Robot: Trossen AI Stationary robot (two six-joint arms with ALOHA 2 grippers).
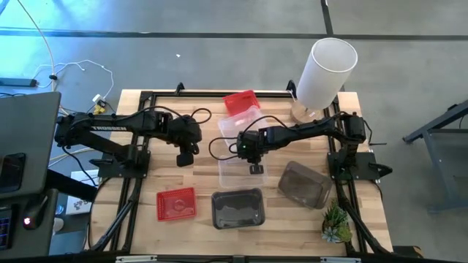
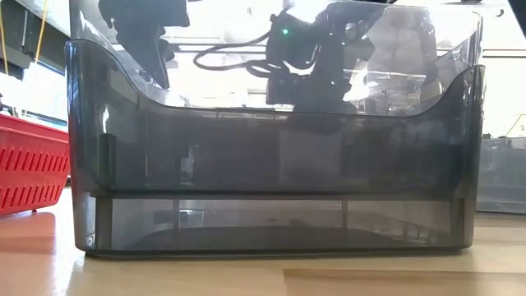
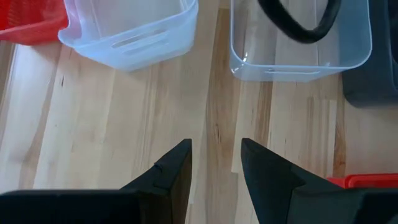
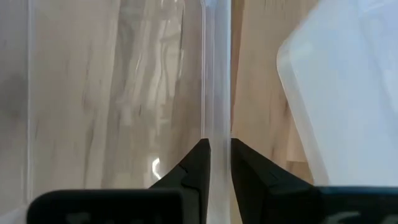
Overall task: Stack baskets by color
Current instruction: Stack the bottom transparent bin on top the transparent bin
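Note:
Two clear baskets stand mid-table: one (image 1: pixel 235 124) beside a red basket (image 1: pixel 241 101) at the far edge, the other (image 1: pixel 232 172) nearer. My right gripper (image 1: pixel 256 168) is down at the nearer clear basket (image 4: pixel 112 93), shut on one wall. Along the near edge stand a second red basket (image 1: pixel 176 204) and a dark grey basket (image 1: pixel 238 208). Another dark grey one (image 1: pixel 305 184) sits to the right. My left gripper (image 1: pixel 186 157) hangs open above bare wood (image 3: pixel 216 152), left of the clear baskets. My right gripper has the clear basket's upright wall (image 4: pixel 217 118) between its fingers, one finger inside the basket and one outside. This is the wall facing the other clear basket (image 4: pixel 348 93). The fingers come down steeply from above and lie along the wall. The basket stands on the table.
A tall white cylinder (image 1: pixel 325 69) stands at the far right corner and a small green plant (image 1: pixel 336 223) at the near right corner. In the low view the near dark grey basket (image 2: pixel 271 181) fills the front, with a red basket (image 2: pixel 29 164) to its left.

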